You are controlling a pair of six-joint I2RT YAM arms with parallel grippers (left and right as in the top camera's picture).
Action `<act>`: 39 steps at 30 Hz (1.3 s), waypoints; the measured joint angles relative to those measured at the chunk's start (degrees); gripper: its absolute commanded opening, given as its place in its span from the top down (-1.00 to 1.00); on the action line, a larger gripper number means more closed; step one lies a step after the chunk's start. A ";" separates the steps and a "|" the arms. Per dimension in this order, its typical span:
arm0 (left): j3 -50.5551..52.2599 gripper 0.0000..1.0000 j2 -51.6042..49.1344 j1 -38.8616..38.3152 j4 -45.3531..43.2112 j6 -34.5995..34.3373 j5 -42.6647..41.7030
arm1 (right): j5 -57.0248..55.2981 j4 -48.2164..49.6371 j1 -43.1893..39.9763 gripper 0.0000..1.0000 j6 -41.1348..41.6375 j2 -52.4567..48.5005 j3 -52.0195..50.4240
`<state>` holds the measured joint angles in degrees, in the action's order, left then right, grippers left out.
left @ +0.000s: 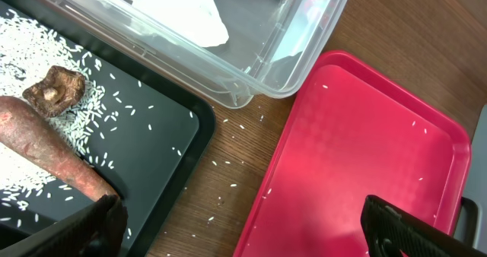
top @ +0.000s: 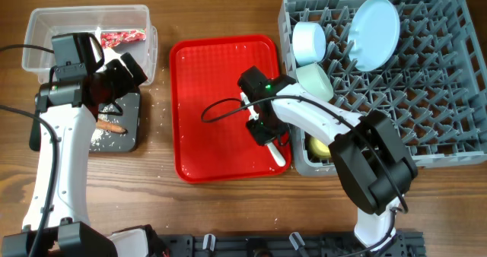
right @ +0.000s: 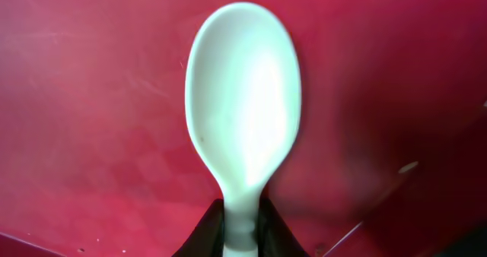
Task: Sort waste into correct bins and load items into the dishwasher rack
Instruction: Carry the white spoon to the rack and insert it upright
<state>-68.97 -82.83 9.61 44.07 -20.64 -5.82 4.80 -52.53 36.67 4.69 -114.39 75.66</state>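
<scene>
Wood-grain surface (top: pixel 213 14) carries everything. At left, the clear tub (top: pixel 38 29) holds the red wrapper (top: pixel 122 38) and tissue (left: pixel 183 10). The black tray (left: pixel 152 135) holds rice (left: pixel 30 52), sweet potato (left: pixel 46 147) and food lump (left: pixel 53 90). Above it the left pincer (left: pixel 251 230) hangs open, empty. Over the red serving tray (top: pixel 213 150), the right pincer (right: pixel 242 230) clamps the white spoon (right: pixel 243 97) by its handle. The rack (top: pixel 441 120) already holds the plate (top: pixel 374 33), blue bowl (top: pixel 310 42), green-white bowl (top: pixel 314 80) and yellow cup (top: pixel 319 147). Seemingly only the spoon and stray grains remain.

Overhead downward, wrists close; all share red tray (top: pixel 213 82).
</scene>
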 measured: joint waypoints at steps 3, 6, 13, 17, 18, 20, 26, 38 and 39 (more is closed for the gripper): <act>0.00 -1.00 0.00 0.00 0.02 0.00 0.00 | 0.09 0.00 0.00 0.87 -0.02 0.00 0.00; 0.00 -1.00 0.00 0.00 0.02 0.00 0.00 | 0.09 -0.24 0.00 0.90 0.00 0.00 0.20; 0.00 -1.00 0.00 0.00 0.00 0.00 0.00 | 0.09 -5.88 0.00 0.91 -0.02 -0.04 7.10; 0.00 -1.00 0.00 0.00 0.00 0.00 0.00 | 0.11 -11.41 0.00 0.91 -0.02 -0.04 16.96; 0.00 -1.00 0.00 0.00 0.04 0.00 0.00 | 0.09 -12.44 0.00 0.91 -0.02 -0.02 19.28; 0.00 -1.00 0.00 0.00 0.02 0.00 0.00 | 0.11 -14.29 -0.17 0.91 -0.02 0.11 24.20; 0.00 -1.00 0.00 0.00 0.02 0.00 0.00 | 0.11 -17.35 -5.70 0.91 0.22 4.70 31.82; 0.00 -1.00 0.00 0.00 0.02 0.00 0.00 | -2.43 -19.50 -31.95 0.91 1.03 10.36 31.41; 0.00 -1.00 0.00 0.00 0.02 0.00 0.00 | -2.54 -18.43 -32.83 0.91 1.03 10.36 30.29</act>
<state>-68.97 -82.83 9.61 44.10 -20.64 -5.82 2.26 -70.96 3.84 5.72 -104.03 105.95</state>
